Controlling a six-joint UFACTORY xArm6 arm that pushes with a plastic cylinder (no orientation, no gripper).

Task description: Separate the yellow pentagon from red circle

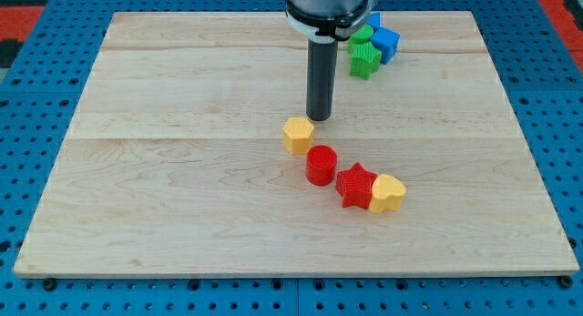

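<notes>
The yellow pentagon (298, 134) lies near the middle of the wooden board (182, 170). The red circle (321, 165) sits just to its lower right, very close or touching. My tip (318, 118) rests on the board just above and to the right of the yellow pentagon, close to its upper right edge. The dark rod rises from there to the view's top.
A red star (356, 186) and a yellow heart (388, 193) lie touching, to the lower right of the red circle. At the view's top, right of the rod, green blocks (364, 56) and blue blocks (385, 43) form a cluster.
</notes>
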